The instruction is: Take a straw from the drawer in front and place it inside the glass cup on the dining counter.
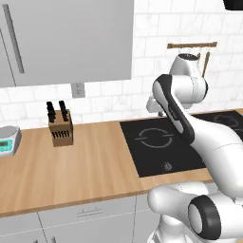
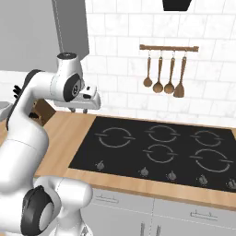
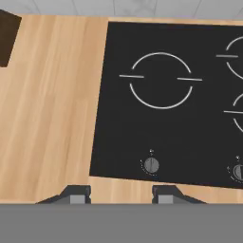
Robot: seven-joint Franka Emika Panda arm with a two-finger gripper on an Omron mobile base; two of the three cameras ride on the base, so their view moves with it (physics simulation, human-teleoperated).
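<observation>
Gripper [image 3: 121, 193]: high above the front edge of the worktop, looking down; the two finger tips stand apart with an empty gap between them, so it is open and holds nothing
Arm [image 1: 175, 111]: bent over the worktop, with the hand near the left burner
Cooktop [image 3: 171, 99]: black glass, set into the worktop; in the hand view its front left corner is just beyond the finger tips
Burner [image 3: 160, 80]: white ring on the cooktop, well beyond the gripper
Knob [image 3: 151, 164]: small and grey, near the front edge of the cooktop, close to the right finger tip in the hand view
Worktop [image 1: 71, 166]: light wood, under the gripper and left of the cooktop
Drawer [image 1: 88, 216]: light grey front with a slim bar handle, below the worktop edge, closed
Straw: I cannot tell where it is
Knife block [image 1: 60, 127]: brown wood with black handles, upright at the back of the worktop, well left of the cooktop
Scale [image 1: 8, 140]: grey, at the left edge, on the worktop
Utensils [image 2: 165, 73]: four wooden ones hang from a rail on the white tile wall, above the cooktop
Cabinet [image 1: 66, 40]: grey doors above the worktop
</observation>
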